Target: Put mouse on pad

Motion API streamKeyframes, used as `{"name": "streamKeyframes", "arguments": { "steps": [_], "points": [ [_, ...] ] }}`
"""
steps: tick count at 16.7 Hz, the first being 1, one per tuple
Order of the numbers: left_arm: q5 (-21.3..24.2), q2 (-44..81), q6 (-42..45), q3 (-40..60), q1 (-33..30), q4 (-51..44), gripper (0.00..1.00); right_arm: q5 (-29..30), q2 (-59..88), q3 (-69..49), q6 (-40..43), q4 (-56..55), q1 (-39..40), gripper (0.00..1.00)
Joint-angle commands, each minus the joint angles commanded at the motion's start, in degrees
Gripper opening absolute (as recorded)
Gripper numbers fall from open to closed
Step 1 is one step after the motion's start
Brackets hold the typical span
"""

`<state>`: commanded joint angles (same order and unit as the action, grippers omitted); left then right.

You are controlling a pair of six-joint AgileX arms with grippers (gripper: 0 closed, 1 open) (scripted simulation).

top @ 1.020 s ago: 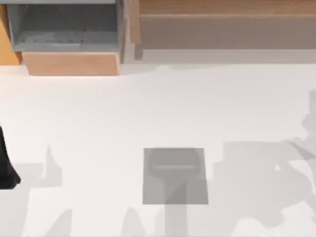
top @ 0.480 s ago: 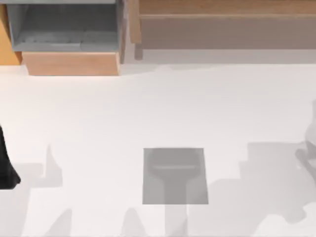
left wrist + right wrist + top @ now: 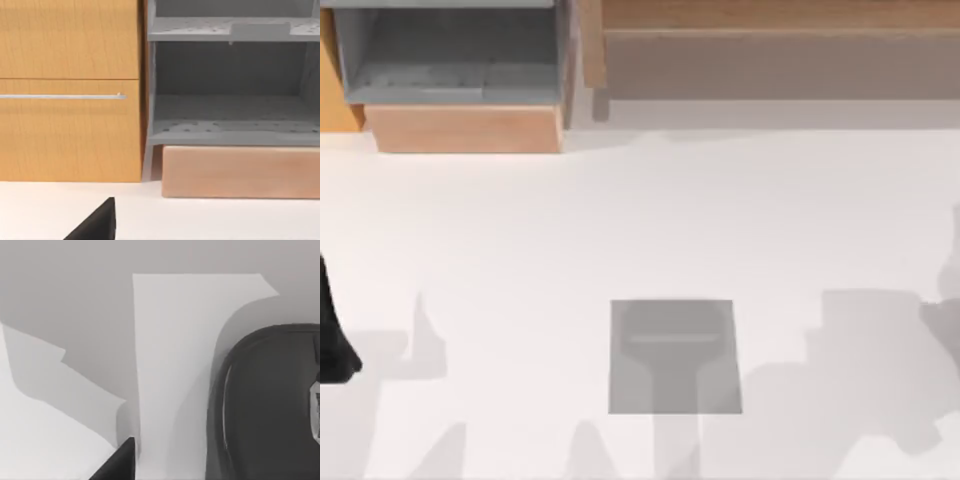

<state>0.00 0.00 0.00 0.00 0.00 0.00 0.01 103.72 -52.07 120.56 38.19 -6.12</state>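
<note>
Pad (image 3: 675, 357): flat on the white counter (image 3: 640, 220), lower centre of the top view, nothing on it but shadow.
Mouse (image 3: 267, 405): dark domed body close under the right end effector in the right wrist view, resting on the counter.
Right end effector: just over the mouse; whether wide or narrow cannot be told.
Left arm (image 3: 332, 330): parked at the counter's left edge, well apart from the pad, facing the wooden cabinet (image 3: 70, 90) and grey shelf (image 3: 230, 125).

left arm (image 3: 332, 335) at table's left edge, probably parked
</note>
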Motion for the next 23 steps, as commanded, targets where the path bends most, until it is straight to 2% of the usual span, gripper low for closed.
{"name": "streamKeyframes", "arguments": {
  "steps": [6, 14, 19, 23],
  "points": [
    [0.0, 0.0, 0.0, 0.0, 0.0, 0.0, 1.00, 0.0, 0.0, 0.0, 0.0, 0.0, 0.0, 0.02],
    [0.0, 0.0, 0.0, 0.0, 0.0, 0.0, 1.00, 0.0, 0.0, 0.0, 0.0, 0.0, 0.0, 0.00],
    [0.0, 0.0, 0.0, 0.0, 0.0, 0.0, 1.00, 1.3, -3.7, -3.5, -0.9, 6.5, -0.1, 0.00],
    [0.0, 0.0, 0.0, 0.0, 0.0, 0.0, 1.00, 1.3, -7.9, -10.3, -0.6, 17.9, 0.0, 0.00]
  ]
}}
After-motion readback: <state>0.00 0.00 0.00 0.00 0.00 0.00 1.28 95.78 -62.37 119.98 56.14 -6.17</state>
